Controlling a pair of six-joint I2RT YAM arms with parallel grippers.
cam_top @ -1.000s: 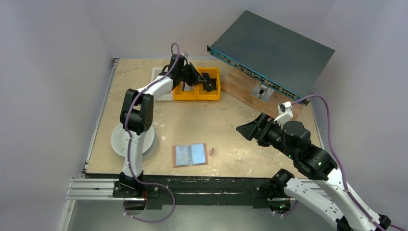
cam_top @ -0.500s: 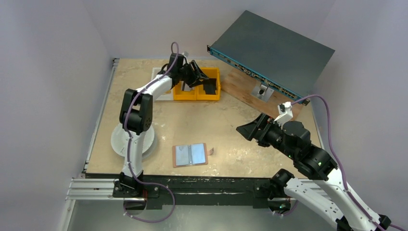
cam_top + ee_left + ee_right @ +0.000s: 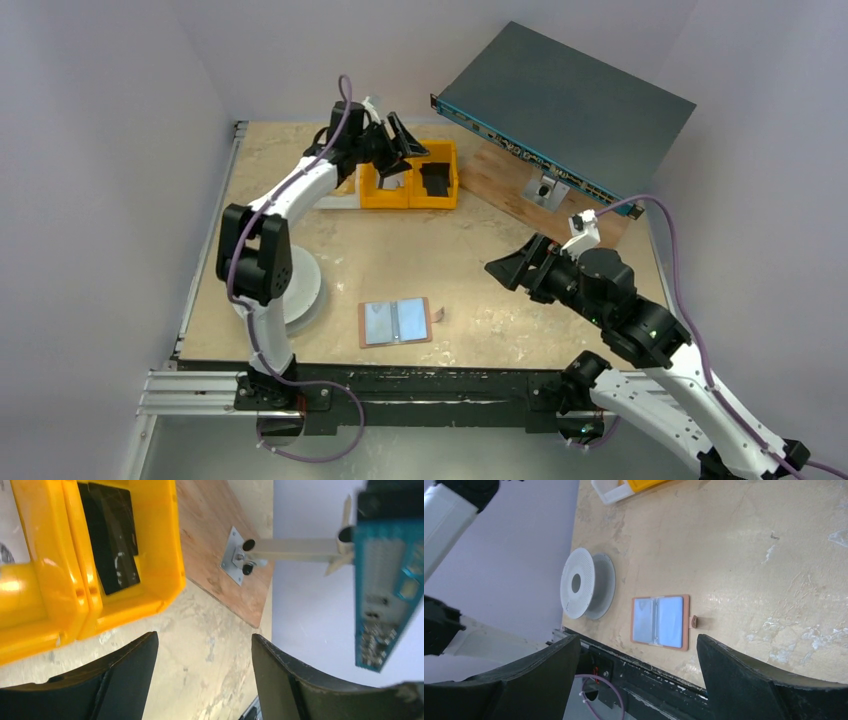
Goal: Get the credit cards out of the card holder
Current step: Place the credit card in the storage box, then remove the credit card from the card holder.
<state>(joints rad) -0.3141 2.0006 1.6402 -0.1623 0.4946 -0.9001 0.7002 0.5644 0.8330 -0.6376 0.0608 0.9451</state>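
The card holder [image 3: 395, 322] lies open and flat near the table's front edge, pale blue inner faces up, its snap tab [image 3: 438, 314] to the right. It also shows in the right wrist view, card holder [image 3: 659, 621]. I cannot tell credit cards apart from those blue faces. My left gripper [image 3: 402, 150] hangs open and empty above two yellow bins [image 3: 412, 197]; the left wrist view shows bare table between the gripper [image 3: 204, 637] fingers. A black flat piece [image 3: 110, 537] lies in the right bin. My right gripper [image 3: 505, 270] hovers open and empty right of the card holder, gripper [image 3: 638, 639].
A white round spool [image 3: 300, 290] stands left of the card holder, by the left arm. A grey rack unit [image 3: 565, 100] rests tilted on a wooden board [image 3: 500, 180] at the back right, with a metal bracket [image 3: 545, 188]. A white tray [image 3: 338, 195] sits beside the bins.
My left gripper has opened, letting go of the black flat piece in the right bin, and has risen and pulled back left. The right gripper has edged slightly left.
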